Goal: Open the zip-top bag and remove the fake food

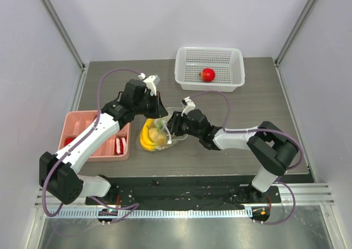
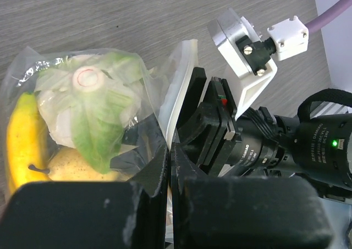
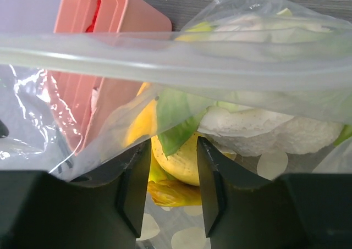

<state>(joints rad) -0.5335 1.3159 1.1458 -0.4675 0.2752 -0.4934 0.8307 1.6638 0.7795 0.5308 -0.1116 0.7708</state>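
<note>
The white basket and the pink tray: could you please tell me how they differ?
The basket is white with perforated walls; the tray is pink with solid walls. The basket is one open space holding a single red fruit; the tray is split into compartments with red pieces in them. The basket sits at the far side, the tray nearer, on the left. Both are rectangular and open-topped.

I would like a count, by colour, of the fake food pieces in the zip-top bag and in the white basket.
Yellow: 2 (banana bunch, yellow round fruit, both in the zip-top bag)
White with green: 1 (cauliflower, in the bag)
Red: 1 (red round fruit, in the white basket)
Total: 4
</note>
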